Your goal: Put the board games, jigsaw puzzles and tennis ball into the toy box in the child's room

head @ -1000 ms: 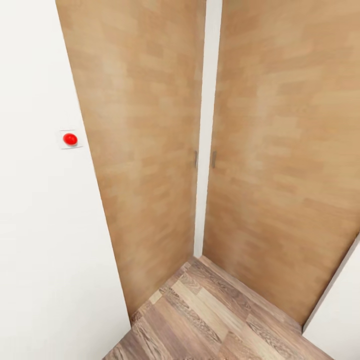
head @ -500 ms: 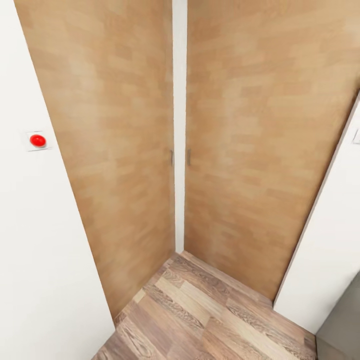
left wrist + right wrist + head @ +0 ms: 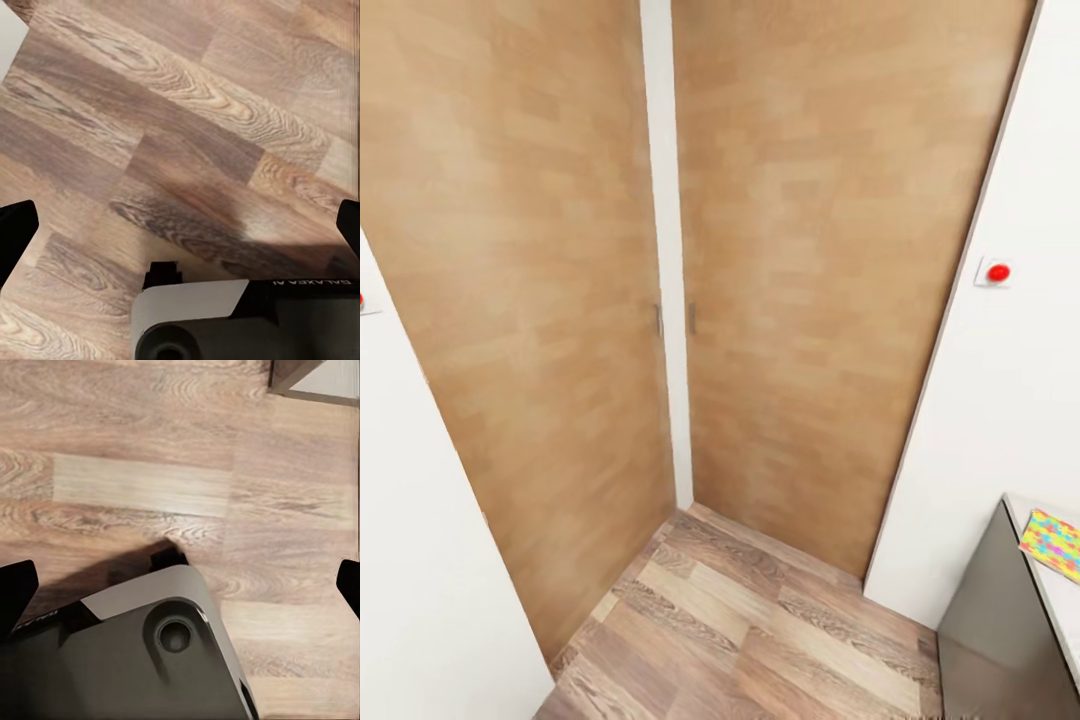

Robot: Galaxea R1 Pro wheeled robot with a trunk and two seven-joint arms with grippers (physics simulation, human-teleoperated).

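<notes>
1. Swinging right, the head camera has carried the whole view with it: the two wooden doors (image 3: 780,280) and the white strip between them now sit further left in the picture than a second ago. The red wall button seen on the left then is now cut by the left edge, and a second red button (image 3: 998,272) shows on the white wall at the right. That is the robot turning, not the room moving.

2. New at the near right corner: the end of a grey-sided worktop (image 3: 985,610) with a jigsaw puzzle (image 3: 1052,545) lying flat on its pale top, close to the near edge. It is one of the toys to collect, and it sits untouched.

3. The toy box has not come into the head view yet, so the turn looks like a search for the rest of the worktop.

4. Both arms hang low, their wrist cameras looking down at the wood-plank floor (image 3: 180,135).

5. Left jaws (image 3: 180,225): dark fingertips at the two side edges of the wrist picture, spread wide, nothing between them but floor.

6. Right jaws (image 3: 180,581): the same, spread wide and empty. A bit of furniture base (image 3: 311,379) shows on the floor nearby.

7. My read: carrying the arms tucked and empty suits travelling, and the picking has not begun here.
</notes>
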